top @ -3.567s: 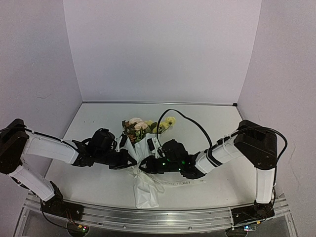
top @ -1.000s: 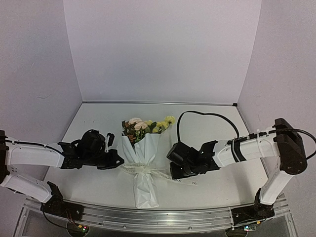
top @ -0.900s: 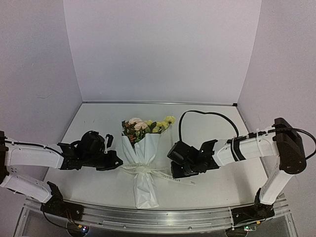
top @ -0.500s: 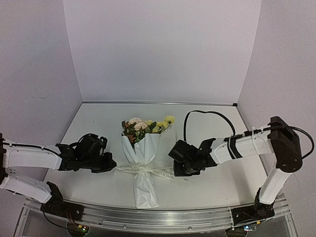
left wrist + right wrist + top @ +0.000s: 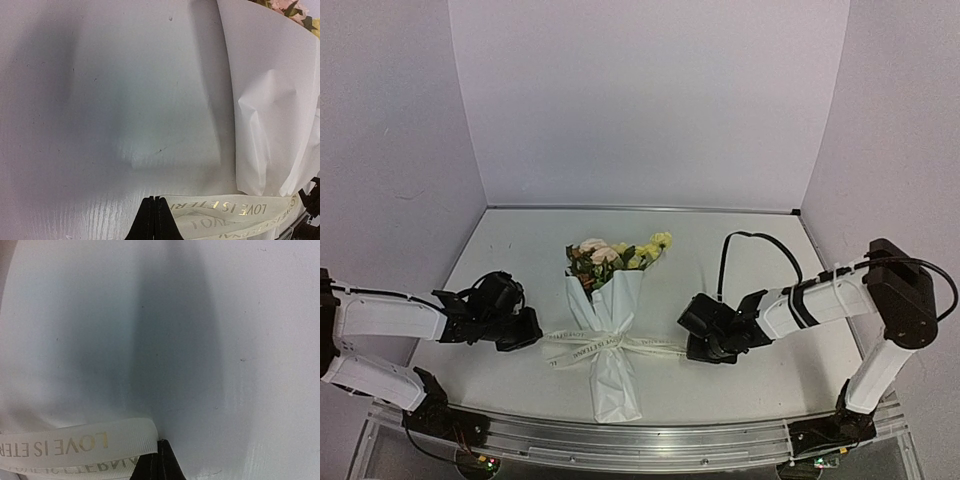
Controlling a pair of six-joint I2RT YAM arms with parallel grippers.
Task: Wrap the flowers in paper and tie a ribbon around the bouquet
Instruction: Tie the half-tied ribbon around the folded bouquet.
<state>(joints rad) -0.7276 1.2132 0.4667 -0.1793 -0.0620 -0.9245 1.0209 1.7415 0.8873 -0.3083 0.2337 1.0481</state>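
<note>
The bouquet lies on the white counter between the two arms. Its flowers, yellow, cream-pink and orange among green leaves, point toward the back wall. The paper around them is a white cone that narrows to a pinched waist and flares again toward the near edge. The cream ribbon crosses that waist and runs out sideways over the counter to both sides, with a small gathered knot where it sits on the cone. The left wrist view shows its printed lettering, of which "LOVE IS ETER" can be read, beside the creased sheet. The left fingers are pressed fully together on the ribbon's left end, low over the counter and well to the left of the cone. The right fingers are likewise closed tight, pinching the ribbon's right end at the counter surface, well to the right of the cone. A black cable loops above the right arm, and a metal rail carries both arm bases along the near edge.
</note>
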